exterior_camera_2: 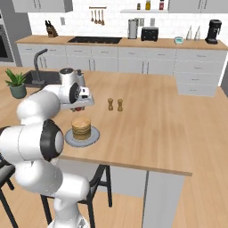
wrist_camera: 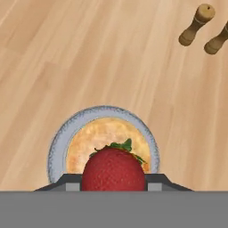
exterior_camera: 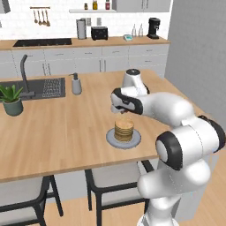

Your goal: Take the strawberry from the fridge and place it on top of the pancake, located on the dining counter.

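The gripper (wrist_camera: pixel 114 186) is closed on the strawberry (wrist_camera: pixel 114 169), the red berry sitting between its dark finger tips with the green leafy cap on its far side. It hangs directly above the pancake (wrist_camera: pixel 107 142), a golden stack on a round grey plate (wrist_camera: pixel 58 142), and is not yet resting on it. The plate stands near the near edge of the light-wood tabletop (exterior_camera_2: pixel 156 120). Farther right on the tabletop stand two small brown shakers (exterior_camera_2: pixel 115 104), side by side, well apart from the plate. A potted plant (exterior_camera: pixel 12 99) sits far left beside the sink (exterior_camera: pixel 44 88).
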Robot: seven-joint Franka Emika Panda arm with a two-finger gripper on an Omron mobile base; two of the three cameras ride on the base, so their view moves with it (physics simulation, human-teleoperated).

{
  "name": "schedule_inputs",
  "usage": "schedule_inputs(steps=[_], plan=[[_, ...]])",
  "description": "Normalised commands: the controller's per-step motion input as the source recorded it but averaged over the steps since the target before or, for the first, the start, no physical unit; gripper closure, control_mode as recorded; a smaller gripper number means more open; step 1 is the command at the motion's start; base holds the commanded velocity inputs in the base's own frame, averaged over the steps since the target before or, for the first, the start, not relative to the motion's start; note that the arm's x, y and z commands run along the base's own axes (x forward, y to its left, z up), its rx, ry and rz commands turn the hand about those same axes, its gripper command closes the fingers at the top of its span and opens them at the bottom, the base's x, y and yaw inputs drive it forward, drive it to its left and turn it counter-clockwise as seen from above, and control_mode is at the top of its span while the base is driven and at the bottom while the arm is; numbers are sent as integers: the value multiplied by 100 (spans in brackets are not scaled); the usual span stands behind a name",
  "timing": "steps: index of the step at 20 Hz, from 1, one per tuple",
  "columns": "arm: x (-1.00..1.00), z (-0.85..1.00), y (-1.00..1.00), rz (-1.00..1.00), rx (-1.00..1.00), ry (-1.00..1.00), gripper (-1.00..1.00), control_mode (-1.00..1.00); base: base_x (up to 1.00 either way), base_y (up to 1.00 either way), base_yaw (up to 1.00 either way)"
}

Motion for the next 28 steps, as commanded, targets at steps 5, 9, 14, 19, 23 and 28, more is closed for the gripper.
schedule_inputs(steps=[5, 9, 14, 19, 23, 28], plan=[[51, -58, 1, 0, 0, 5, 100, -100, 0, 0, 0], [12, -30, 0, 0, 0, 13, 100, -100, 0, 0, 0], [-31, -7, 0, 0, 0, 7, 100, -100, 0, 0, 0], [-16, -18, 0, 0, 0, 2, 100, -100, 0, 0, 0], [-20, -7, -5, 0, 0, 0, 100, -100, 0, 0, 0], [7, -16, 0, 0, 0, 0, 100, -100, 0, 0, 0]])
